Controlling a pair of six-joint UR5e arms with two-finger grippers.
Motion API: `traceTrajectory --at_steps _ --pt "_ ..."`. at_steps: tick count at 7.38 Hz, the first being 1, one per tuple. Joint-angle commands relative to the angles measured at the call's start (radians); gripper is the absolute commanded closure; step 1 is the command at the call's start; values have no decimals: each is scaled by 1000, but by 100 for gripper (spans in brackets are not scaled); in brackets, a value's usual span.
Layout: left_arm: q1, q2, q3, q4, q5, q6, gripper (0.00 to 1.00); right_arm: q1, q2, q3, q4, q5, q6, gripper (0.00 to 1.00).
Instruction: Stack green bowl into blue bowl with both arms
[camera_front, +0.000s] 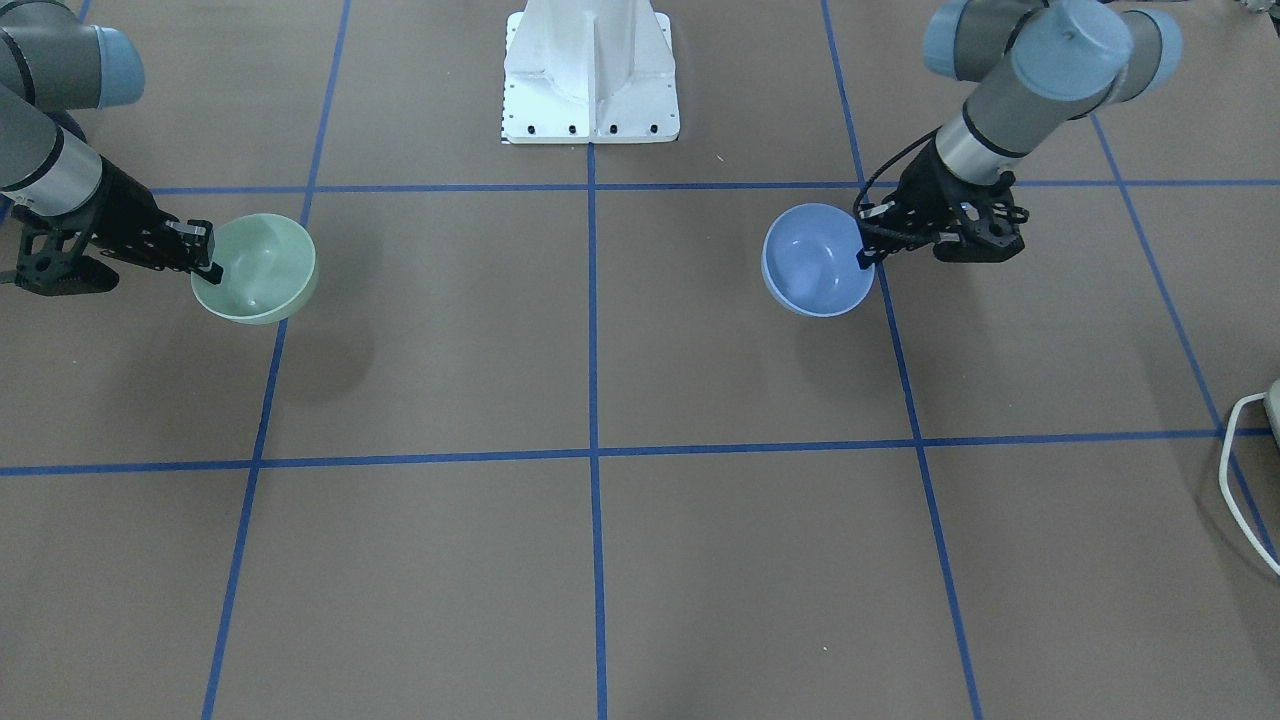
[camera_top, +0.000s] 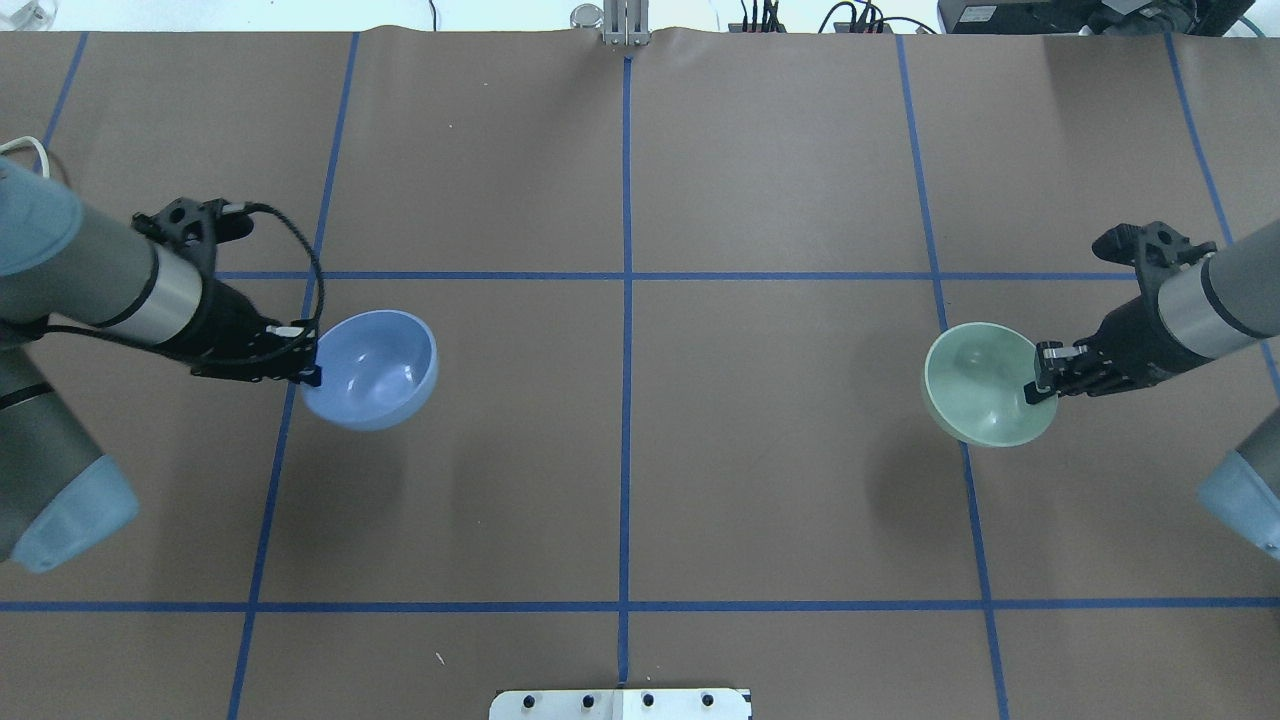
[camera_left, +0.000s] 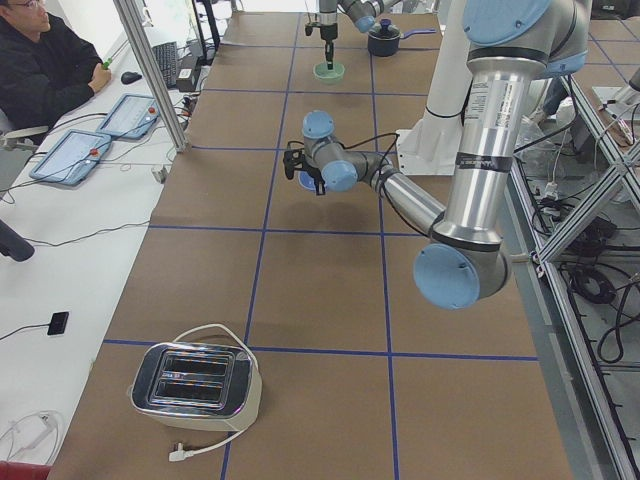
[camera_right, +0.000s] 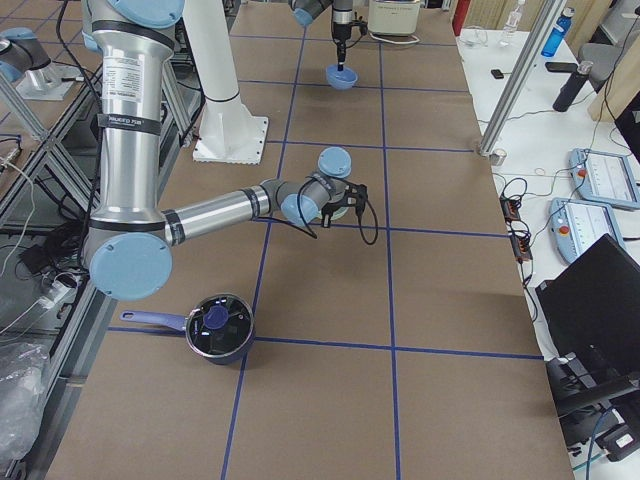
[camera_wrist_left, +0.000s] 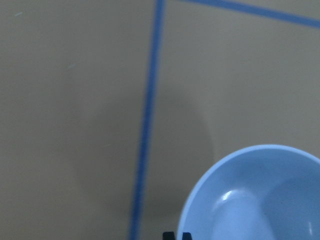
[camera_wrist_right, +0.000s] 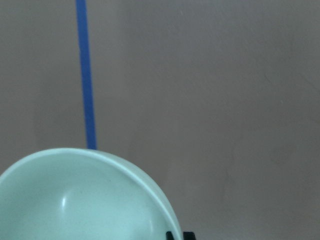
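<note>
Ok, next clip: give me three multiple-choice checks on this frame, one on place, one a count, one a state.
1. Which gripper holds the green bowl? A left B right C neither
2. How many bowls show overhead? A three B one C two
3. The bowls are: A held apart B nested C upside down
Answers: B, the right gripper pinches its rim; C, only the green and the blue bowl show; A, the left gripper holds the blue one far from the green.

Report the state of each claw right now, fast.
The left claw: closed on the rim of the blue bowl, holding it.
The right claw: closed on the rim of the green bowl, holding it.
</note>
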Motion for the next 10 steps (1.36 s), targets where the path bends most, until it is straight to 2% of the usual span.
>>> traceTrajectory --at_steps 1,2,5,8,10 --pt "85 -236 63 164 95 -123 100 39 179 7 -177 10 2 100" --pt "134 -328 139 181 139 -173 100 41 250 7 -230 10 14 100" --pt "237 -442 277 169 254 -227 100 20 401 -4 -347 -1 87 100" --pt "303 -462 310 135 330 -272 100 15 432 -6 -373 -1 98 100" --pt "312 -455 364 45 361 -275 100 13 433 -4 -373 -1 100 100"
